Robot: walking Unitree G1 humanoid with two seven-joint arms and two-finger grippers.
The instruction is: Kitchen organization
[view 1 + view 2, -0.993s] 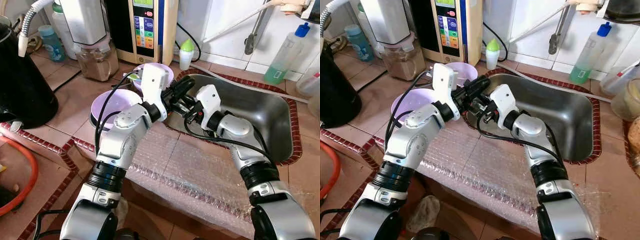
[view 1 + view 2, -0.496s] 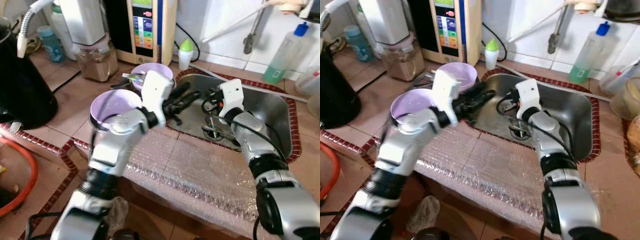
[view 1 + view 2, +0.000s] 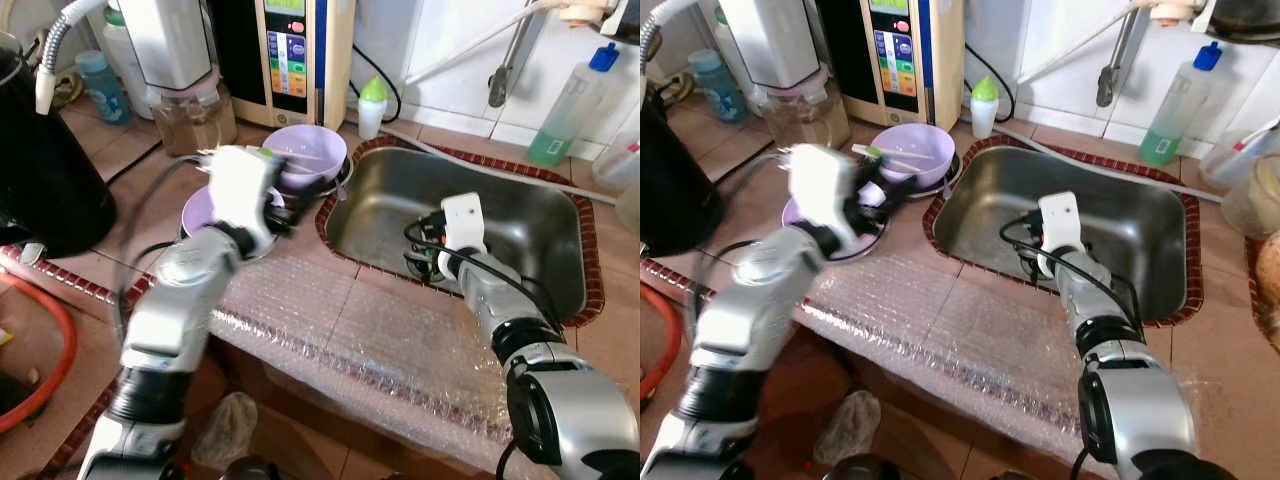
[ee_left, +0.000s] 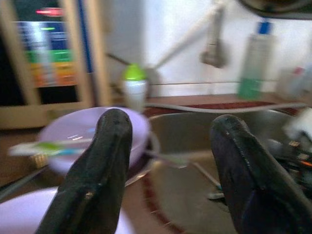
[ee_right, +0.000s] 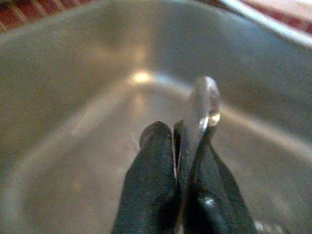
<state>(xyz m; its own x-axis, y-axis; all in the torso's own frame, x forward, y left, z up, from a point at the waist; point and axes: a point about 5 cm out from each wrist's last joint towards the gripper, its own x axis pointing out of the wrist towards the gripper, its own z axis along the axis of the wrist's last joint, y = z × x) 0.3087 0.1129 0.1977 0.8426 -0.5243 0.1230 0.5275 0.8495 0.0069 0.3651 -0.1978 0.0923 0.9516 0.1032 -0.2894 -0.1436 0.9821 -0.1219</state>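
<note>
My right gripper (image 5: 173, 134) is down inside the steel sink (image 3: 520, 220), shut on a metal spoon (image 5: 202, 105) whose bowl sticks out past the fingertips. In the eye views that gripper (image 3: 428, 252) sits near the drain. My left gripper (image 4: 170, 131) is open and holds nothing. It hovers, blurred, over the counter beside two purple bowls (image 3: 290, 203). The far bowl (image 3: 305, 155) holds a green-handled utensil (image 3: 880, 152). The near bowl (image 3: 200, 212) is partly hidden by my left wrist.
A black kettle (image 3: 40, 160) stands at the left, with a glass jar (image 3: 195, 120) and a water purifier (image 3: 300, 50) at the back. A small green-capped bottle (image 3: 372, 105) and a green soap bottle (image 3: 570, 110) stand behind the sink. Bubble wrap (image 3: 380, 340) covers the counter's front edge.
The two grippers were together over the sink's left rim. My left arm has swung left to the bowls; my right gripper has dropped lower into the sink with the spoon.
</note>
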